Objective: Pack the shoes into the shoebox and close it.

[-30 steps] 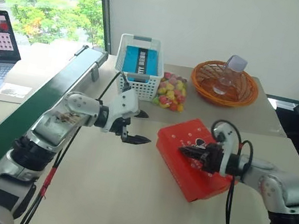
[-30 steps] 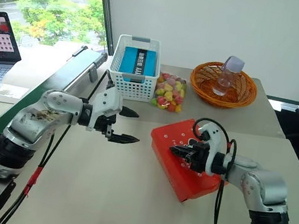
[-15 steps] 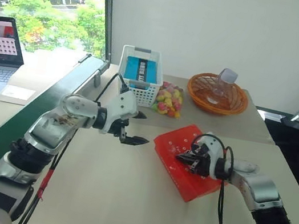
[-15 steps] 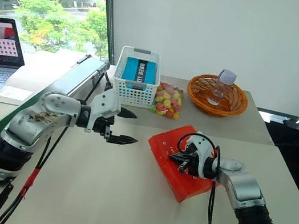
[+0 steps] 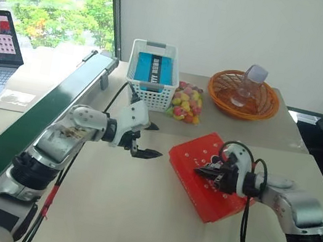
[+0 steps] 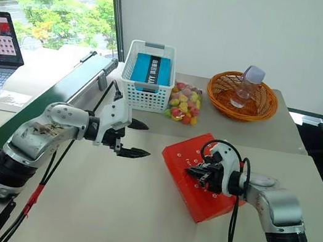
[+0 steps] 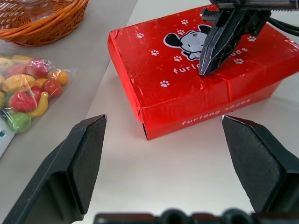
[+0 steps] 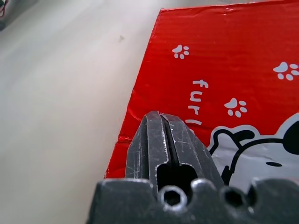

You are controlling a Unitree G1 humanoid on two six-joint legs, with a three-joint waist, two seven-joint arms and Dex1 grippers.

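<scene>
The shoebox [image 5: 208, 174] is found lying on the table [image 5: 132, 216], in front of the robot and toward its right, set at an angle to the table edge. Its lid is down and appears flush with the walls, as judged from the left wrist view, where no gap is seen along the two visible sides.

The right gripper [image 5: 207, 171] is held over the lid with its two black fingers pressed together on nothing; the tip stands on or just above the printed cartoon, and contact cannot be confirmed. The left gripper [image 5: 148, 139] is held just beside the box on its left, clear of it, with the fingers spread wide and nothing between them.

The task is judged to be at or near its end: closing appears done, with at most a final press on the lid outstanding. The shoes are presumably inside the closed box; this cannot be verified. The far side of the lid is also not inspected.

Farther back, a white basket [image 5: 150, 81], a bag of coloured toy fruit and a wicker bowl [image 5: 243, 95] holding a bottle [image 5: 247, 85] are noted, untouched.
</scene>
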